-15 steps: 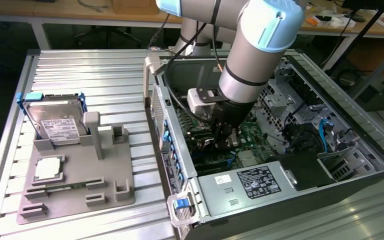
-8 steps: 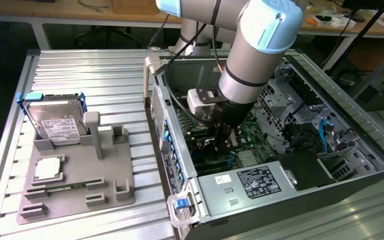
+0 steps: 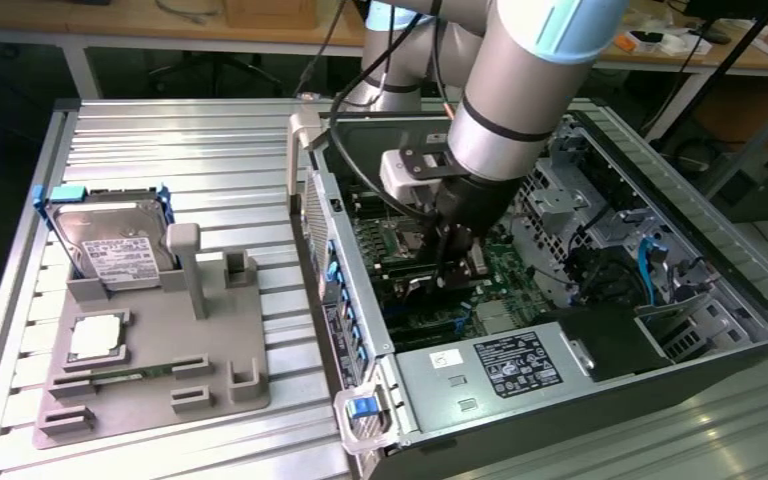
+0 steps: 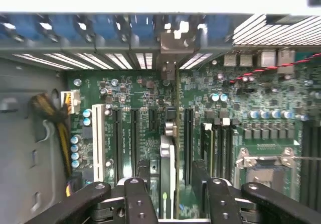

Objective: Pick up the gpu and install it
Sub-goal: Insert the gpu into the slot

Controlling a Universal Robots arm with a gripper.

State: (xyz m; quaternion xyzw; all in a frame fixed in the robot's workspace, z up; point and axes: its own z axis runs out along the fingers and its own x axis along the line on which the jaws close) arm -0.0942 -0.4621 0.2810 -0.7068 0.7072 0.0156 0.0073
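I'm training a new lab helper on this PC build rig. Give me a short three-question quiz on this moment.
1. True or false: the graphics card stands on edge on the motherboard, its metal bracket at the case's rear slots.
2. What sits in the upright stand of the grey tray beside the computer case? A) a fan B) a hard drive C) a power supply
3. Fill in: the gripper is directly above the ____, its fingers on either side.

Key: 1 true; 2 B, the hard drive; 3 graphics card.
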